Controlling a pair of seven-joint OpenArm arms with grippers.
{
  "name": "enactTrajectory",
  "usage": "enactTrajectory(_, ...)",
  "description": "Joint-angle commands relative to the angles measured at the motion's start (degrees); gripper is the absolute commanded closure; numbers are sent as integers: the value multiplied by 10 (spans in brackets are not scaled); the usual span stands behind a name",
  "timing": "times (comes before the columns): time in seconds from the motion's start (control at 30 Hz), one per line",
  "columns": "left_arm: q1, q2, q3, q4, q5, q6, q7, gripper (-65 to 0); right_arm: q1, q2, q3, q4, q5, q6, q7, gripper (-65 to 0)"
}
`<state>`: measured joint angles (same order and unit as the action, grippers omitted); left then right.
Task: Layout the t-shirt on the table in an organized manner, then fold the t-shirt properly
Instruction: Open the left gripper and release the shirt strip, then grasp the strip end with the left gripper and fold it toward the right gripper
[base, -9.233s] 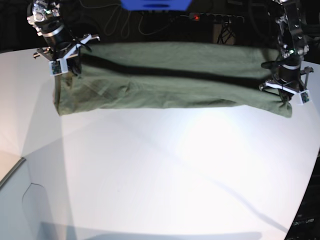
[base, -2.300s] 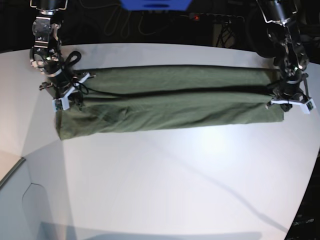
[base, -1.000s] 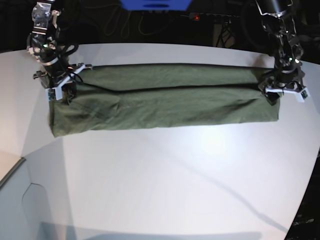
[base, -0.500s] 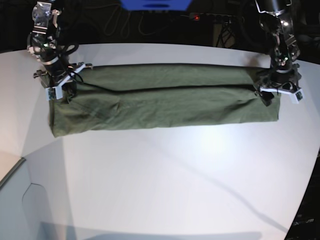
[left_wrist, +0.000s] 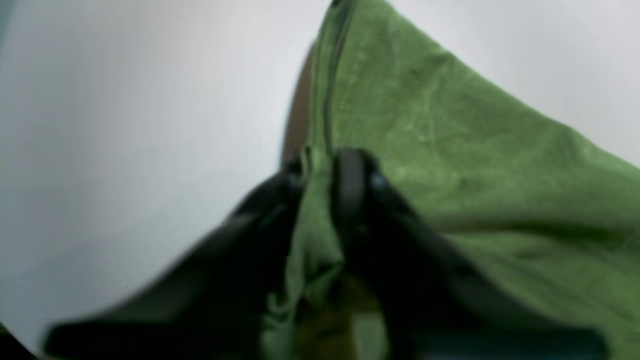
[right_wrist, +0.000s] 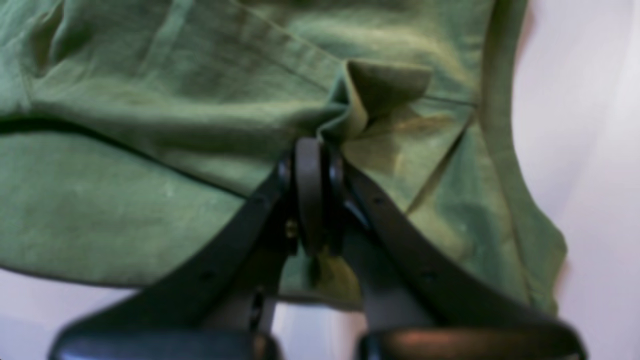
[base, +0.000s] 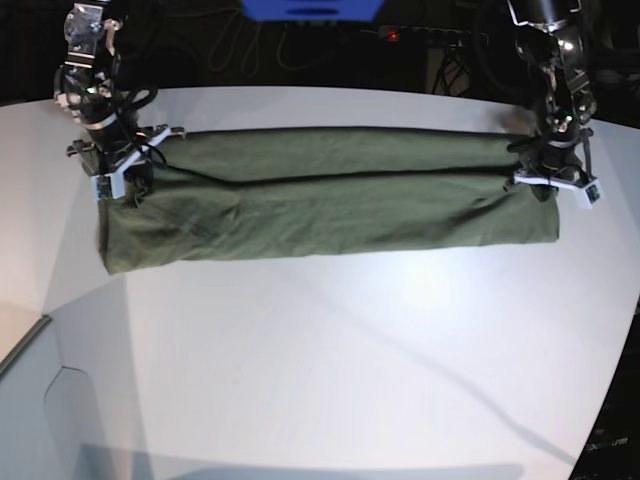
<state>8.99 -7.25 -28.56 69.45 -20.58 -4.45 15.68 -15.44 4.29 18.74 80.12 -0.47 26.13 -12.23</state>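
The t-shirt (base: 325, 195) was stretched lengthwise as a folded band across the table (base: 330, 370) between the left gripper (left_wrist: 320, 170) and right gripper (right_wrist: 312, 165), both pinched on its ends (crosswise folds seemingly still left).

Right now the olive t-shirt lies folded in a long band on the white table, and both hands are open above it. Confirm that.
Wrong on the hands. The t-shirt does lie in a long band on the table, but both wrist views show the left hand and right hand shut on its fabric.
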Motion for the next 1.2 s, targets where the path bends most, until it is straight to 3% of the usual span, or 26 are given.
enactTrajectory(0.0, -4, -6, -2, 30, -3, -3, -14, 0, 3, 6, 1, 9, 5, -4, 14, 0)
enactTrajectory(0.1, -3, -5, -2, 79, -3, -2, -14, -5, 3, 5, 1, 9, 5, -4, 14, 0)
enactTrajectory(0.33, 23, 47, 5, 211, 4, 0, -13, -1, 3, 4, 1, 9, 5, -4, 14, 0)
enactTrajectory(0.5, 41, 81, 88, 248, 63, 1, -17, -1, 3, 4, 1, 9, 5, -4, 14, 0)
enactTrajectory(0.67, 39, 131, 189, 218, 147, 2, -18, -1, 3, 3, 1, 9, 5, -4, 14, 0)
enactTrajectory(0.8, 28, 162, 268, 167, 208, 3, -52, -1, 3, 3, 1, 9, 5, -4, 14, 0)
enactTrajectory(0.93, 27, 162, 332, 118, 244, 3, -87, -1, 2, 3, 1, 9, 5, -4, 14, 0)
enactTrajectory(1.17, 7, 162, 399, 56, 244, 3, -95, -1, 2, 4, 1, 9, 5, -4, 14, 0)
